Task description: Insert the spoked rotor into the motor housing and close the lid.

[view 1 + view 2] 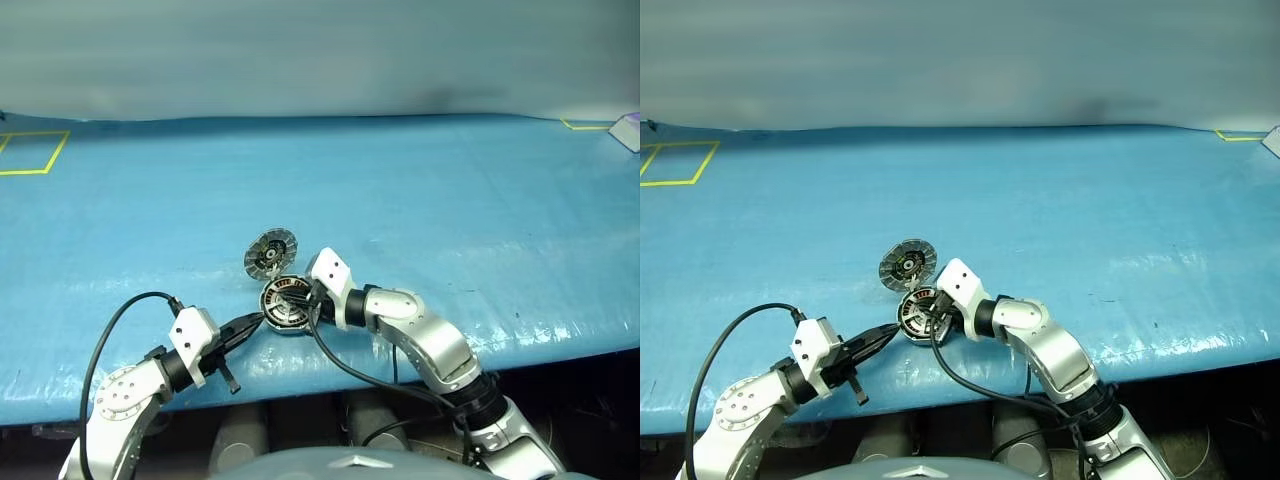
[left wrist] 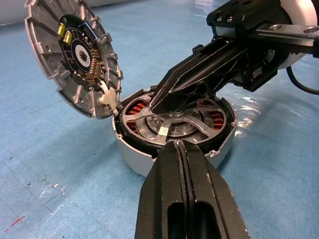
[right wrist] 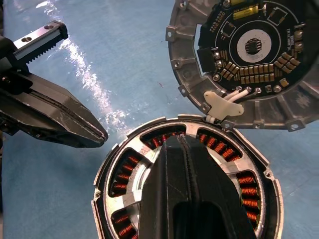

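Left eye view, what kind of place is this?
Probably a robot test bench: a table under blue sheeting with yellow tape squares, and one motor housing with its lid open.

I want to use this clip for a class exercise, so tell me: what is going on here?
A humanoid robot is assembling a small motor on a blue table. The spoked rotor already sits inside the motor housing, over the copper windings. The right gripper, shut, presses its tip down on the rotor's spokes, while the left gripper, also shut, rests its tip at the housing's near rim. The lid stands open on its hinge, circuit side showing, so closing it is not yet done.
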